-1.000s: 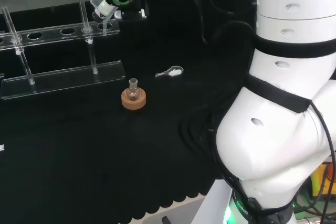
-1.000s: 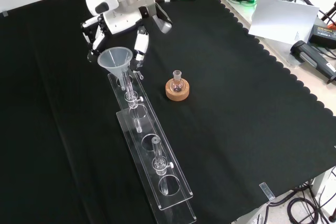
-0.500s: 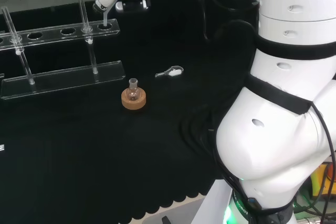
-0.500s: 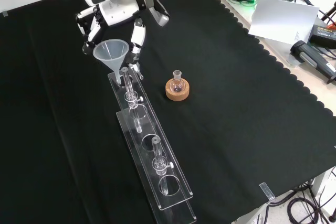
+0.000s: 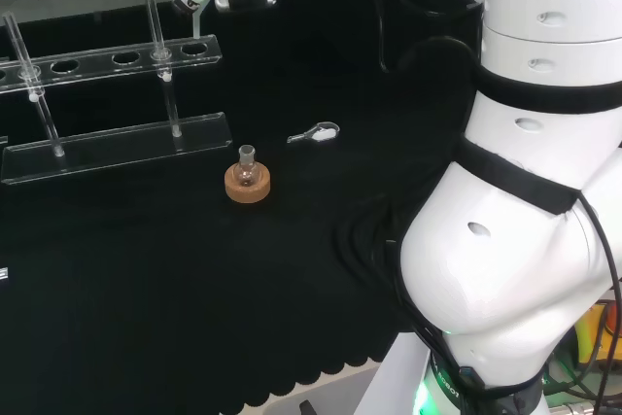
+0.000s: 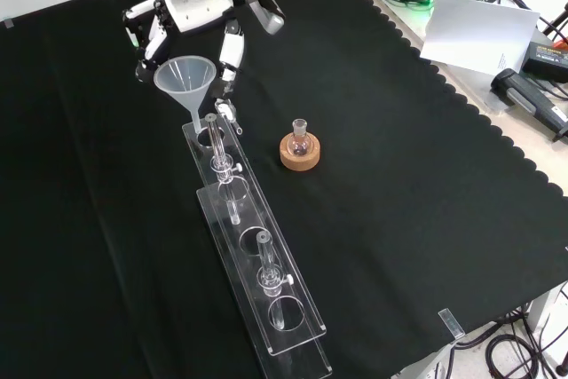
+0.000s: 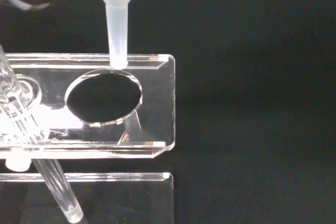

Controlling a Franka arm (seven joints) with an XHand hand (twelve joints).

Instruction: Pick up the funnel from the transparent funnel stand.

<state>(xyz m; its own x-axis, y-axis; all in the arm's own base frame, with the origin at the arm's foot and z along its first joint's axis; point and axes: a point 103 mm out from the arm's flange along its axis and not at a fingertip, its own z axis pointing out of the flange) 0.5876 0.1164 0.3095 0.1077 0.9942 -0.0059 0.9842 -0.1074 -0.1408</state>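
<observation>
- The funnel is held by the hand, whose fingers are curled at either side of the cone, as seen in the front view.
- The funnel's long axis is kept close to upright: the wide mouth is turned upward and the narrow stem is pointed down.
- In the wrist view, the stem's tip is seen clear of the transparent funnel stand, lying just over the rim of the end hole in the upper plate.
- In the front view, a small flask on a cork ring is placed to the right of the stand, apart from it.
- In the head view, a small spoon is seen on the black cloth, right of the flask.
</observation>
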